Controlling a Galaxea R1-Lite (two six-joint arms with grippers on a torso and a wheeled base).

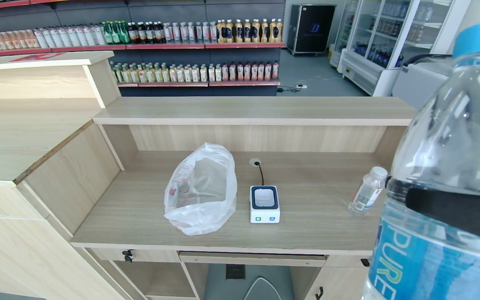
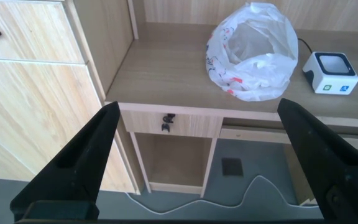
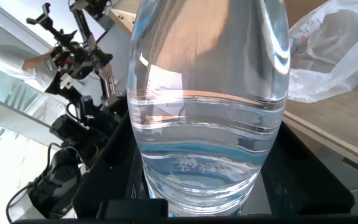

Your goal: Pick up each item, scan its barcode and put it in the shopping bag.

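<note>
Right gripper [image 3: 209, 186] is clamped on the large clear plastic water bottle with blue label and blue cap [image 1: 452, 166]. One black finger shows across its waist in the head view, and dark fingers flank it in the right wrist view. The bottle is held high, off to the right of the small white box scanner with a dark glass window [image 1: 264, 203], well apart from it. Its long axis is roughly upright, cap on top. The scanner window faces up, so I judge the coming move needs the bottle carried left and down, with the label side tipped toward the glass. The right arm is the nearer one, being the holder. Left gripper [image 2: 197, 168] has its fingers spread and holds nothing. It hangs left of the scanner, past the bag, out beyond the front edge of the pale wood counter [image 1: 315, 225]. The crumpled white translucent plastic shopping bag [image 1: 201, 188] sits just left of the scanner, mouth open. Count: two bottles, the held one and a small clear bottle with a white cap [image 1: 367, 191] standing right of the scanner. One scanner, one bag.
</note>
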